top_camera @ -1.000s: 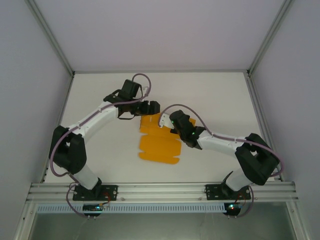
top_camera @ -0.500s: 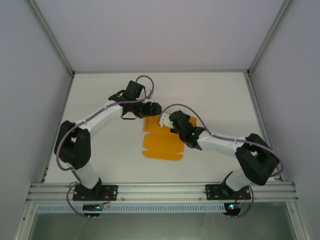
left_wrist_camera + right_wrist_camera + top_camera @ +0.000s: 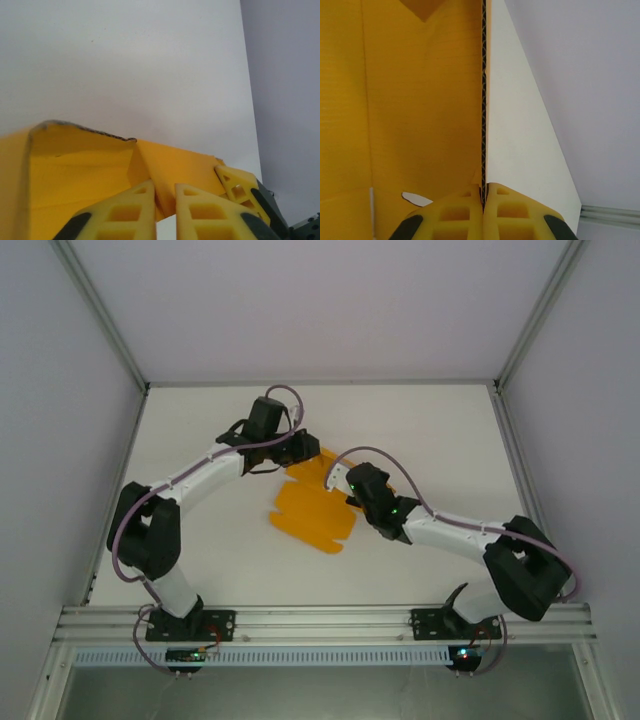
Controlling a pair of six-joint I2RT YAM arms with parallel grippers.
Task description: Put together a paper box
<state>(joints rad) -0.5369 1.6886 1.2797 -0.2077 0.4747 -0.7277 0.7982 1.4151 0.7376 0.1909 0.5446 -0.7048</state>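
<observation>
The paper box [image 3: 308, 512] is a partly folded orange-yellow die-cut sheet lying skewed in the middle of the white table. My left gripper [image 3: 306, 452] is at the sheet's far end. In the left wrist view a raised, folded flap of the paper box [image 3: 80, 172] runs between the yellow fingers of the left gripper [image 3: 165, 189], which are shut on it. My right gripper [image 3: 349, 486] is at the sheet's right edge. In the right wrist view the right gripper [image 3: 483, 187] is pinched shut on the corrugated edge of the paper box [image 3: 420, 100], which stands on edge there.
The white table [image 3: 440, 430] has bare room to the far side, left and right of the sheet. Pale walls and metal posts [image 3: 100, 310] enclose it. An aluminium rail [image 3: 320, 620] carrying both arm bases runs along the near edge.
My left gripper has moved onto the sheet's far flap and closed on it. The sheet has swung and now lies skewed, its near end shifted left. The right arm has shifted slightly right.
</observation>
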